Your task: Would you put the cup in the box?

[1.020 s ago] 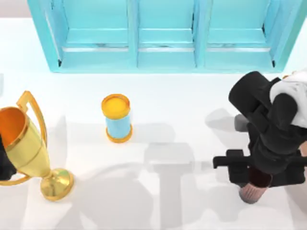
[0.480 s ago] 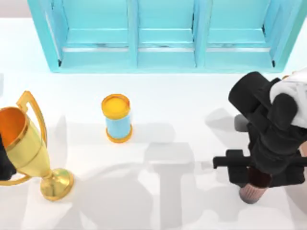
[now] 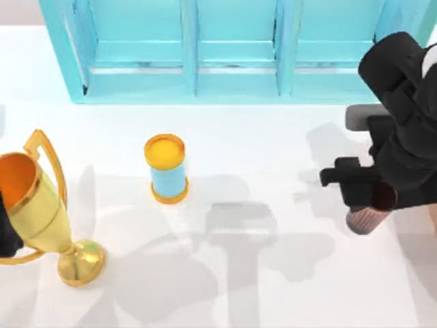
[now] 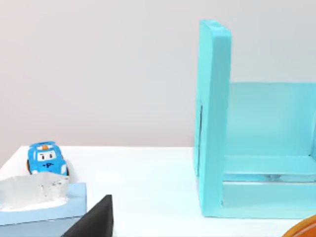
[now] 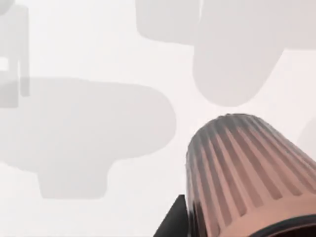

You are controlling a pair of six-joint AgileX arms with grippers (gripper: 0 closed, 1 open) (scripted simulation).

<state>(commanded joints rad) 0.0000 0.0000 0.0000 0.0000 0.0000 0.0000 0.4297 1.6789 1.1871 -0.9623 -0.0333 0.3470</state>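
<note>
The cup, a small copper-brown ribbed tumbler, hangs above the table at the right, its shadow cast to the left below it. My right gripper is shut on its rim from above. In the right wrist view the cup's ribbed side looms close over bare white table, with a dark fingertip beside it. A thin peach strip at the right border, just right of the cup, is the box's edge. My left arm is parked at the left border behind the trophy, with a dark part of it showing.
A large gold trophy stands at the left. A blue cylinder with an orange top stands left of centre. A turquoise cabinet spans the back. The left wrist view shows a blue toy car and a tissue box.
My right arm has risen and shifted right and toward the cabinet, carrying the cup off the table. The left arm and other objects have not moved.
</note>
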